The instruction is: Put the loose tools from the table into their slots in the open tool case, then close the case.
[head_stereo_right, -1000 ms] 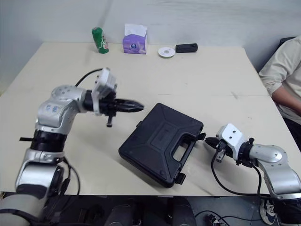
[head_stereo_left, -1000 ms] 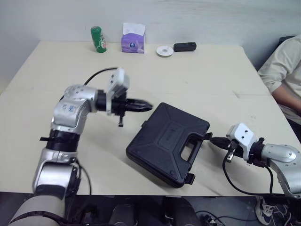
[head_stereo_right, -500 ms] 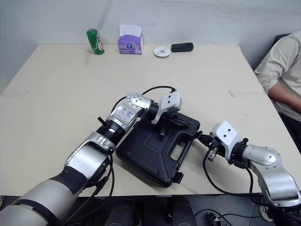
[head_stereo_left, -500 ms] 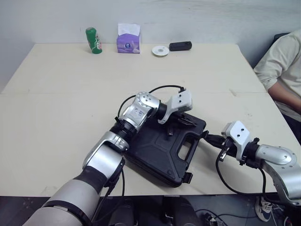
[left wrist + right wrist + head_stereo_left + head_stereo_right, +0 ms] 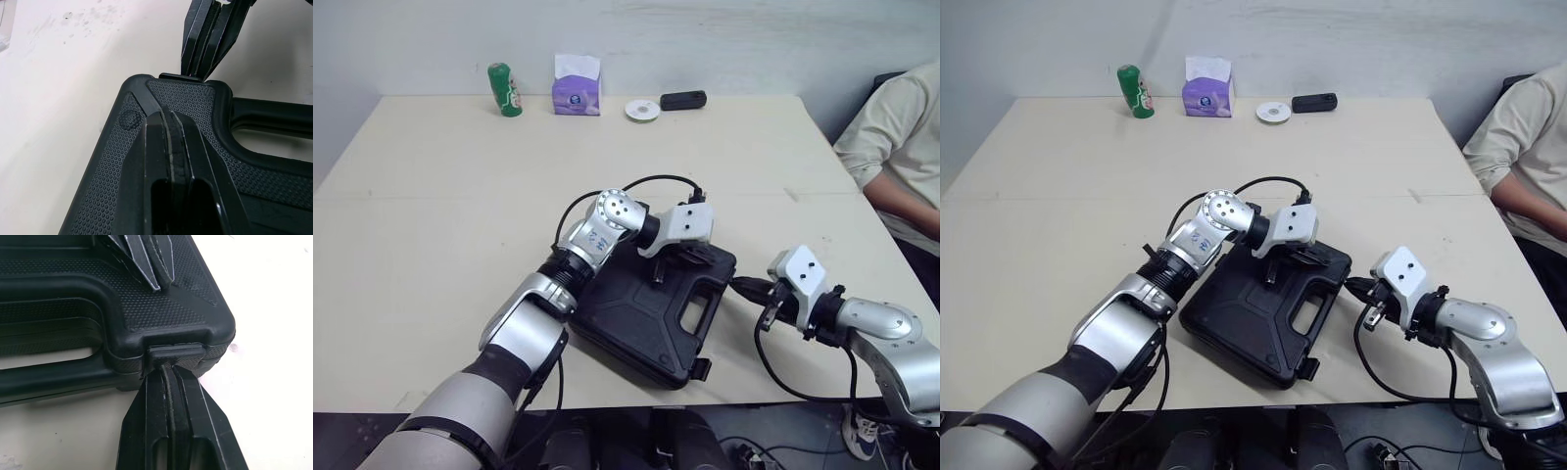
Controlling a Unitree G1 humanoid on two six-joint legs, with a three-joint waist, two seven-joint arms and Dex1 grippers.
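The black tool case [image 5: 636,318] lies closed on the table, handle [image 5: 700,311] toward my right arm. My left gripper [image 5: 707,258] is shut, holding nothing, and its tips rest on the textured lid [image 5: 122,161] near the far corner on the handle side. My right gripper [image 5: 742,286] is also shut, with its fingertips [image 5: 168,369] touching the small latch [image 5: 175,351] on the case's edge at that same corner. The left wrist view has the right gripper [image 5: 205,34] just beyond the lid's edge. No loose tools lie on the table.
Along the table's far edge stand a green can [image 5: 500,88], a purple tissue box [image 5: 577,83], a white disc [image 5: 642,110] and a black device [image 5: 682,99]. A person in a light shirt [image 5: 893,137] sits at the right side. The case's front corner reaches near the table's near edge.
My left arm has swung from left of the case across onto its lid, then settled slightly lower. My right gripper has stayed at the latch. The camera has shifted a little.
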